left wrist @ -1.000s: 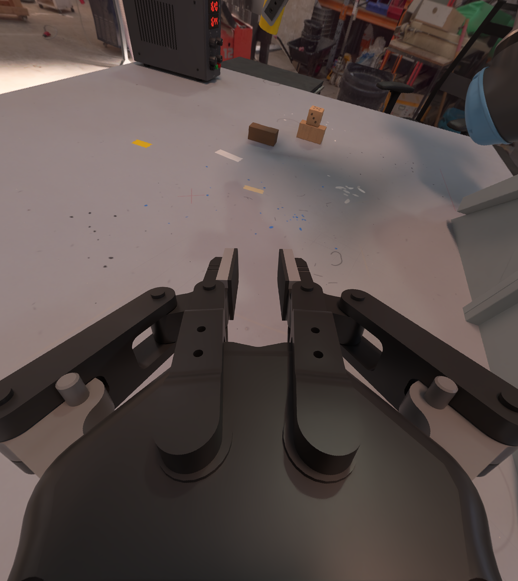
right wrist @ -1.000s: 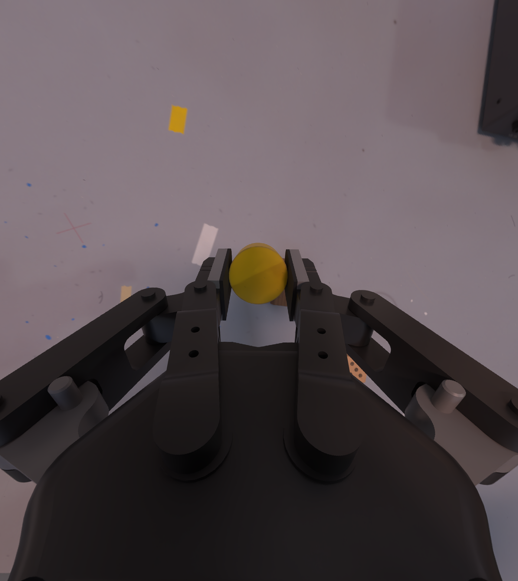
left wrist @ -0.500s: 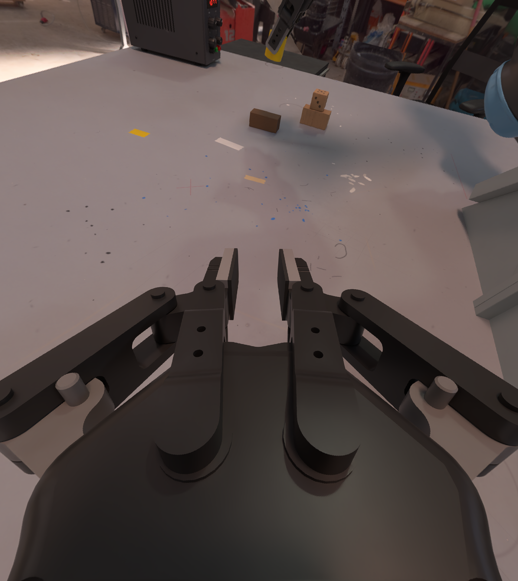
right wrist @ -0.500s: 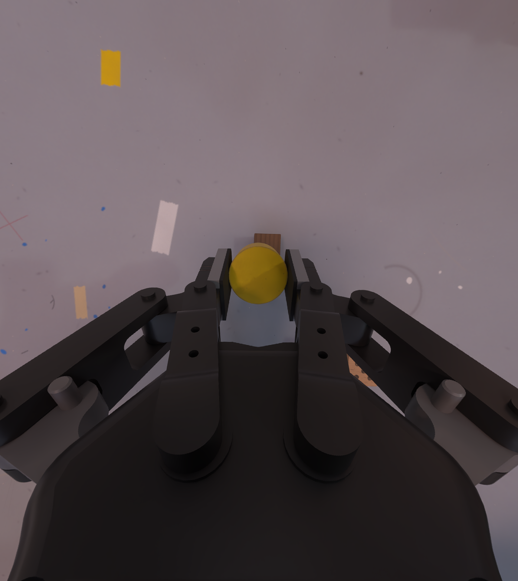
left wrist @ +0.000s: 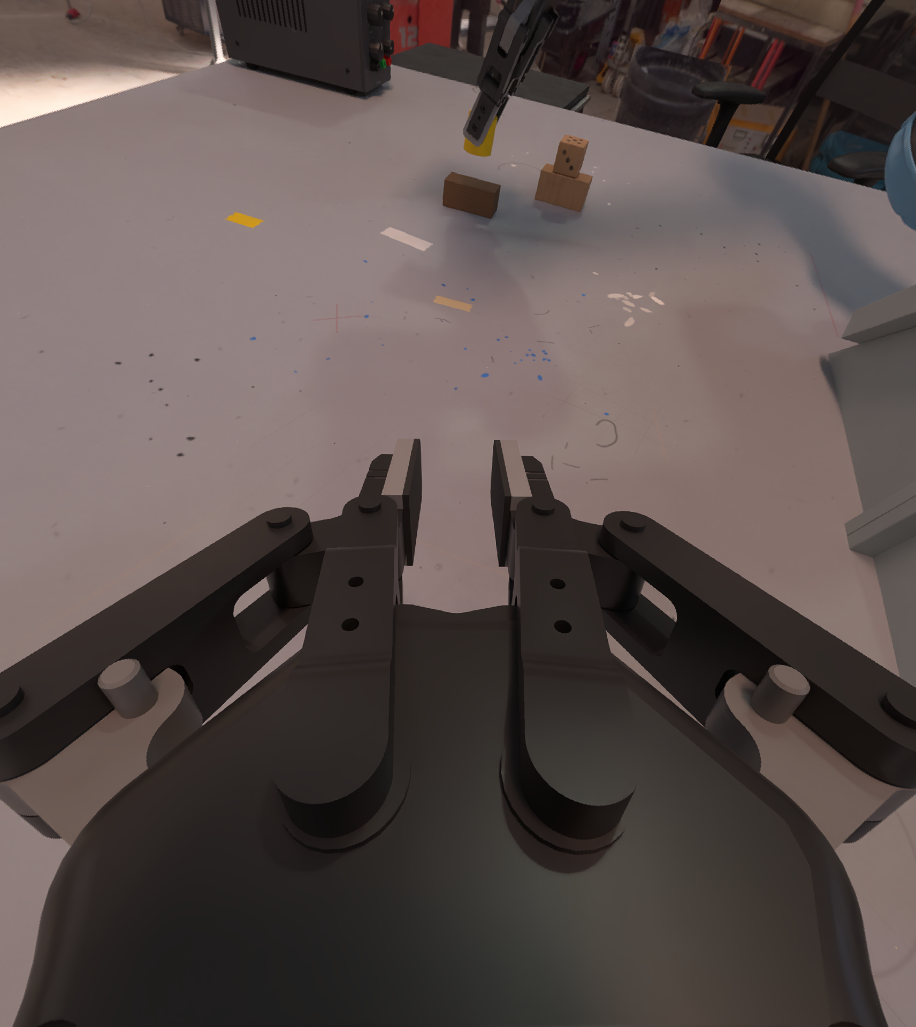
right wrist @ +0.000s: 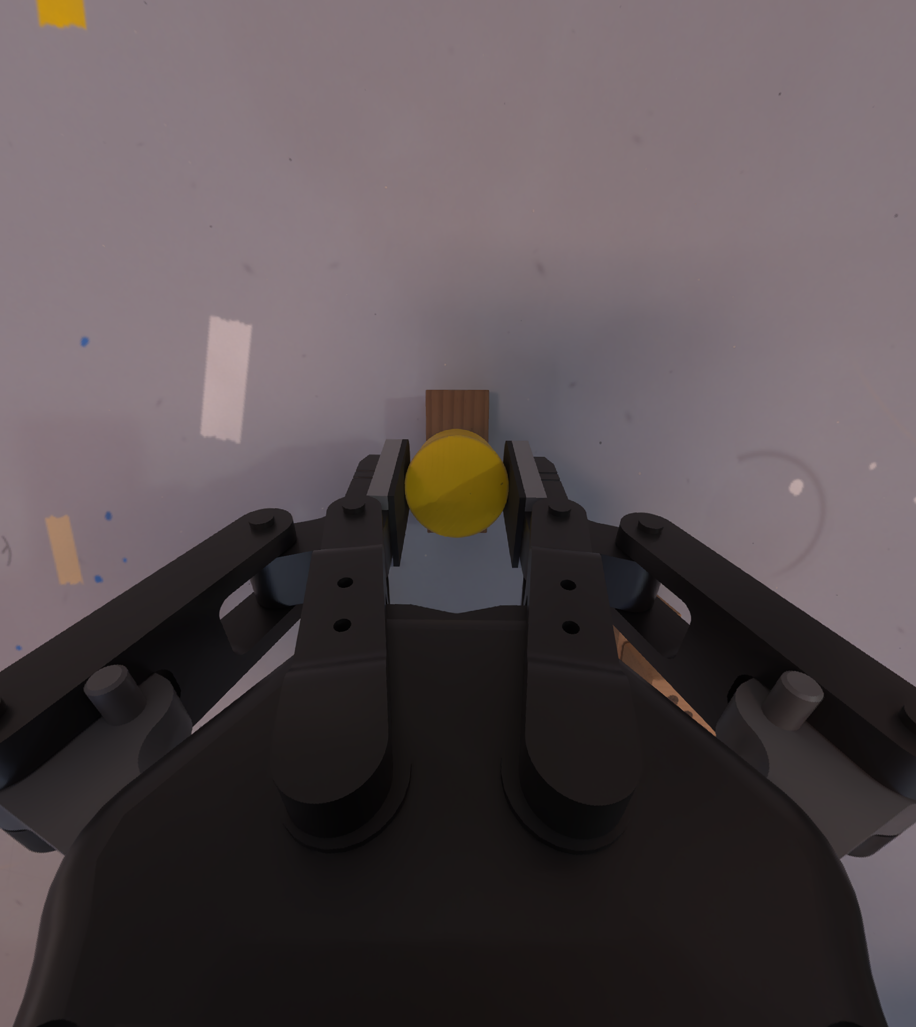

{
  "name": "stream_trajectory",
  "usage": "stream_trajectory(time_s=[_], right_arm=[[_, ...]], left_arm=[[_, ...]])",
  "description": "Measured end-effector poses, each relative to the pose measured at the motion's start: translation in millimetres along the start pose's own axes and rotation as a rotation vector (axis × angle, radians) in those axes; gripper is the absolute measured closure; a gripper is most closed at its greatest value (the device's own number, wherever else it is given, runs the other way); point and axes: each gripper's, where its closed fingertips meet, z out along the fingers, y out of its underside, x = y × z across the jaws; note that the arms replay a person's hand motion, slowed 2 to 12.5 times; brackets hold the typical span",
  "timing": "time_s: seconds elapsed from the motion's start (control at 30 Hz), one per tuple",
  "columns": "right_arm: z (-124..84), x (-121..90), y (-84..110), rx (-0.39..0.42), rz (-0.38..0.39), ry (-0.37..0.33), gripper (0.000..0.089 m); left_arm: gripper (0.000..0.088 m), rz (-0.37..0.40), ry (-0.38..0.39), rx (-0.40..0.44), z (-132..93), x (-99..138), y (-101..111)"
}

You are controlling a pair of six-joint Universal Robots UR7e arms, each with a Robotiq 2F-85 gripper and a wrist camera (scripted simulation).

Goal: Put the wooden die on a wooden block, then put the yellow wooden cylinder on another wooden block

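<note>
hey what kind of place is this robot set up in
Probably a workshop or lab: a paint-speckled grey worktable, a black bench power supply at its far edge, and cluttered storage shelves beyond.

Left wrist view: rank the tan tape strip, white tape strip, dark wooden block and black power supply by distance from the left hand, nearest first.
From the left hand:
1. Tan tape strip, straight ahead on the table.
2. White tape strip, farther on, slightly left.
3. Dark wooden block, beyond the tapes, beside the light block carrying the die.
4. Black power supply, at the far table edge, left.
</note>
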Motion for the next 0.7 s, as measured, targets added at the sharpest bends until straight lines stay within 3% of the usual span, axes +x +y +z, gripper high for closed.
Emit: stream_trajectory(time_s=[0.53,0.57,0.7], right_arm=[[28.2,0.6,9.8,-0.066,0.0,-0.035,0.059],[29.3,1.6,10.3,-0.069,-0.004,-0.029,0.0569],[32.7,7.3,12.8,-0.072,-0.021,0.009,0.0307]], left_arm=[[0.0652,-0.015,0.003,0.012,-0.9,-1.3,-2.1],[0.0652,-0.017,0.005,0.012,-0.5,-1.4,-1.9],[0.0652,-0.027,0.011,0.011,1.2,-2.1,-0.6]])
